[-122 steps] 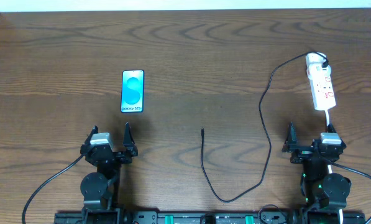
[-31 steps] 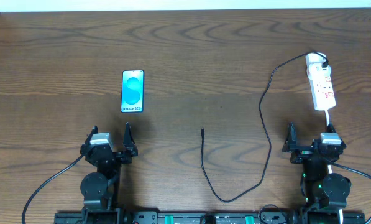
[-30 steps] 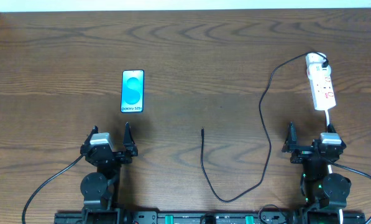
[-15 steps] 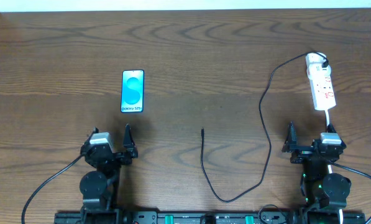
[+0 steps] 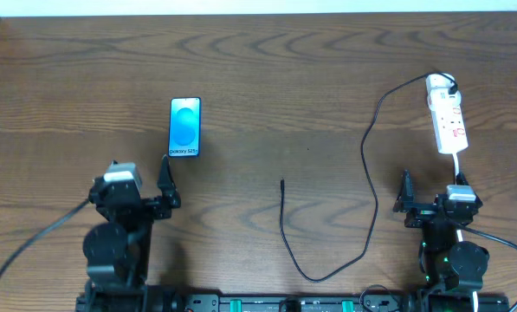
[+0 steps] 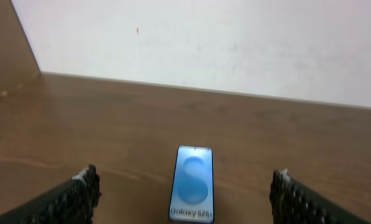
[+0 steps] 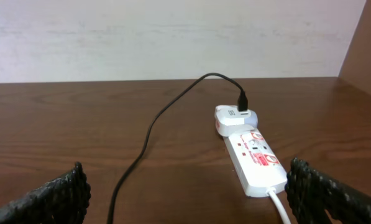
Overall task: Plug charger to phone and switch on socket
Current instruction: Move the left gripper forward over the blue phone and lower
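Well, the left gripper (image 5: 137, 180) hangs empty with fingers wide apart just near the phone (image 5: 185, 126), so it should squeeze the long sides softly, leaving the near end free for the charger (image 5: 281, 204) in the middle, while the right gripper (image 5: 433, 195), also apart, waits by the socket (image 5: 446, 117) far right.

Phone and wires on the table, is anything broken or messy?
Nothing looks broken or spilled. The phone lies flat and straight, the socket lies flat, and the charger just loops loosely across the table, its tip unplugged.
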